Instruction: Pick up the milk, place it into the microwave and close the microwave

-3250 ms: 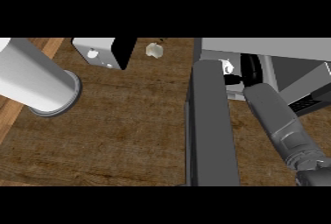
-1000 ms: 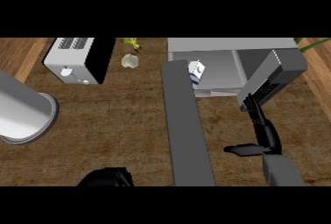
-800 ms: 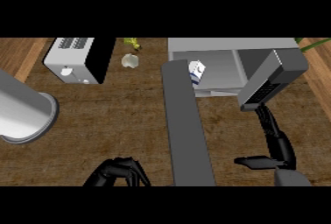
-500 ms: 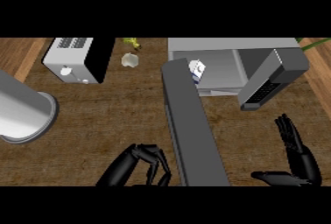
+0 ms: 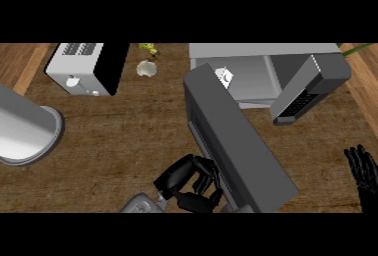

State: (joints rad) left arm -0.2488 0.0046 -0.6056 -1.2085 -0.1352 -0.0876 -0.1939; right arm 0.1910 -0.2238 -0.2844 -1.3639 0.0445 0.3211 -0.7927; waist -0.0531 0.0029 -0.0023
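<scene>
One milk (image 5: 224,76) upright inside microwave (image 5: 251,50) (door (image 5: 236,145) open); left robot hand (image 5: 186,181) curled at door, right robot hand (image 5: 363,169) uncurled.

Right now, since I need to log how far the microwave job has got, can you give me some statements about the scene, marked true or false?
1. The milk sits inside the microwave. True.
2. The microwave door is closed. False: it stands open.
3. The left hand is beside the door, fingers curled. True.
4. The right hand holds the milk. False: it rests open at the view's right edge.
5. The toaster stands right of the microwave. False: it stands left of it.
</scene>
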